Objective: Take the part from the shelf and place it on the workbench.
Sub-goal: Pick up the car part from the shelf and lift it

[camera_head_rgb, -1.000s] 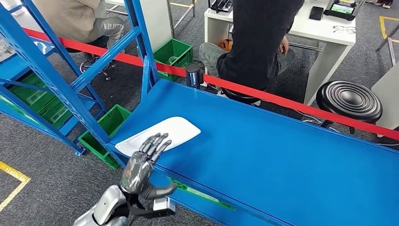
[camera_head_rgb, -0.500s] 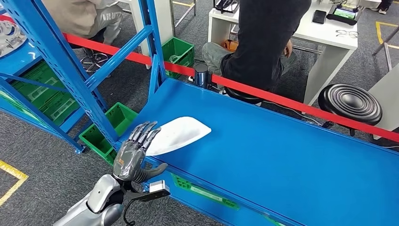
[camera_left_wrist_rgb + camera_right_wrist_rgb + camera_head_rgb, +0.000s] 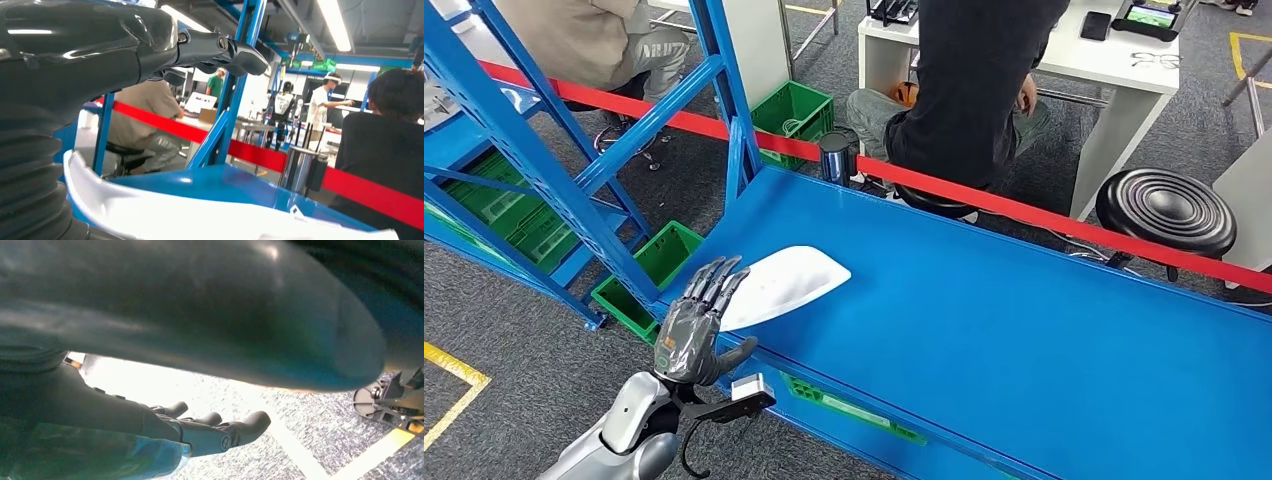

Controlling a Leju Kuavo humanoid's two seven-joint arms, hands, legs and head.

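Observation:
The white curved part [image 3: 789, 283] lies flat on the blue workbench [image 3: 1024, 330] near its left end. My left hand [image 3: 692, 325] hovers at the bench's near edge with its fingers stretched out over the part's left tip, thumb apart, gripping nothing. In the left wrist view the part [image 3: 200, 220] lies below the outstretched fingers [image 3: 220, 47] with a gap between them. My right hand [image 3: 200, 432] hangs over the grey floor, its fingers loosely extended and empty.
The blue shelf frame [image 3: 534, 170] stands left of the bench, with green crates [image 3: 639, 275] on the floor beside it. A red tape [image 3: 1024, 210] runs along the bench's far side. Beyond it sit a person [image 3: 974, 90], a black stool [image 3: 1166, 212] and a metal cylinder [image 3: 836, 157].
My left hand has drawn back toward the bench's near left edge, off the middle of the part. The part stays where it lay. The camera swung briefly and returned.

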